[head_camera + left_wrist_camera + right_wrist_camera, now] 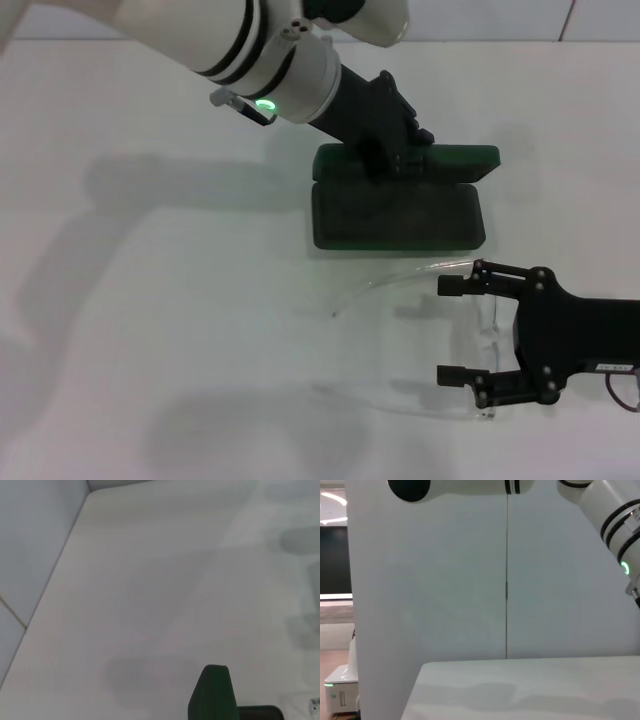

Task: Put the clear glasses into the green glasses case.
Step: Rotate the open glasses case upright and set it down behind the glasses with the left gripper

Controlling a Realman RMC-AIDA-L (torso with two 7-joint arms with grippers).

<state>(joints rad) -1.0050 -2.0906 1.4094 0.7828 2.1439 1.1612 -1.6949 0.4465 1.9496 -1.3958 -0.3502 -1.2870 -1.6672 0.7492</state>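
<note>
The green glasses case (400,205) lies open near the middle of the white desk (150,300), its tray toward the robot and its lid (455,160) held raised on the far side. The left hand (395,150) reaches in from the upper left and is at the lid; whether its fingers are parted or closed cannot be told. The clear glasses (440,335) lie on the desk just in front of the case, toward the robot's right, their thin arms pointing to the left. The right hand (452,331) enters from the right edge with its fingers spread wide, one on each side of the lens end of the glasses, gripping nothing. Bare desk surface extends to the left of the case and glasses.
</note>
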